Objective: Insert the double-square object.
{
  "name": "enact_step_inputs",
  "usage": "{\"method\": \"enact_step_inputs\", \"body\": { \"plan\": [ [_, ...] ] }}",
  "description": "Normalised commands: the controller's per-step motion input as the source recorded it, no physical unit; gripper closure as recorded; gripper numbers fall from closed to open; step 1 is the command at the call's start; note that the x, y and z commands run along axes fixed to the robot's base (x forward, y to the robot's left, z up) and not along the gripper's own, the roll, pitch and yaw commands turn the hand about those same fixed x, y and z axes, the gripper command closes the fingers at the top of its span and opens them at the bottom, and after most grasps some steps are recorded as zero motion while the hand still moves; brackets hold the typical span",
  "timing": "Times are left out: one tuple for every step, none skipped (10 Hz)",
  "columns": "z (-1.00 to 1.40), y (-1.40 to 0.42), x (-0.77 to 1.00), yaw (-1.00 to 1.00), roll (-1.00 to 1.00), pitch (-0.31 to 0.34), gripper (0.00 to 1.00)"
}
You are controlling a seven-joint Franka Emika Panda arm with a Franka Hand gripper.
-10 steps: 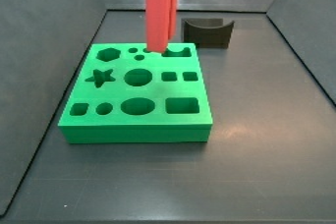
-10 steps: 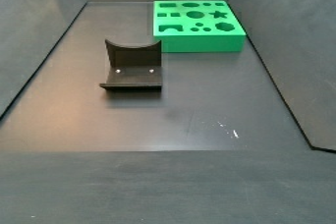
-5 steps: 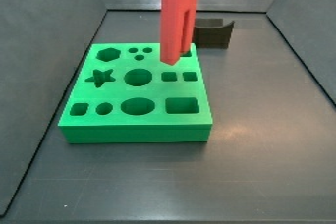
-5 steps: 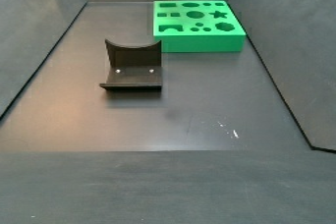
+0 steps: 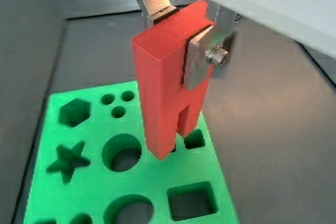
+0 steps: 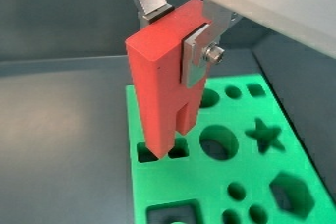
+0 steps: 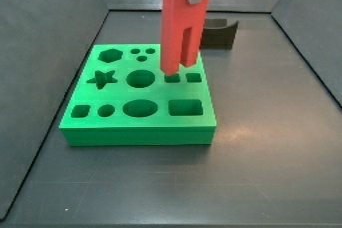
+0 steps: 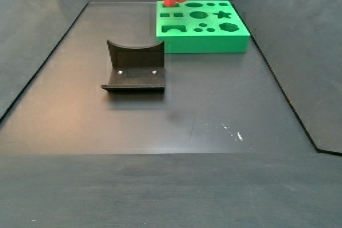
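- My gripper [image 5: 186, 33] hangs over the green board [image 7: 83, 132], its silver fingers [image 5: 203, 53] closed flat against the upper faces of the red block [image 5: 164, 81], which stands upright between them.
- The block's two square prongs point down, below the fingers, with their tips still above the board near the pair of small square holes [image 7: 183, 76]; in both wrist views they look askew to the holes and not started in.
- My read: picking up and carrying over are done. What is left is turning the prongs in line with the holes, the push down until the block seats, then letting go.
- Count: one red block, one green board, one gripper with two fingers, and one dark bracket [image 8: 134, 68] on the floor, well apart from the fingers.
- On the board I count a star [image 7: 102, 79], a hexagon [image 7: 111, 54], a large round hole [image 7: 140, 77], an oval [image 7: 139, 108], a large square [image 7: 187, 105], the paired small squares and some small round holes; the block hides a few more.
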Motion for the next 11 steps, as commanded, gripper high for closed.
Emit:
{"method": "enact_step_inputs", "body": {
  "plan": [
    [-0.21,0.03,0.08,-1.00,0.00,-0.041,1.00],
    [-0.09,0.07,0.12,-0.98,0.00,-0.090,1.00],
    [-0.03,0.12,0.15,-0.91,-0.04,-0.124,1.00],
    [-0.05,0.10,0.15,-0.93,-0.03,-0.113,1.00],
    [-0.13,0.06,0.11,-1.00,0.00,-0.066,1.00],
    [-0.21,0.00,0.04,-1.00,0.00,-0.004,1.00],
    [-0.18,0.00,0.18,-0.82,0.05,0.000,1.00],
    [-0.12,0.00,0.00,-0.45,0.08,0.036,1.00],
    [-0.10,0.00,-0.25,-0.09,0.09,0.027,1.00],
    [-0.14,0.01,-0.13,-0.09,0.07,0.023,1.00],
    [-0.21,0.00,-0.02,-0.11,0.00,0.000,1.00]
  ]
}}
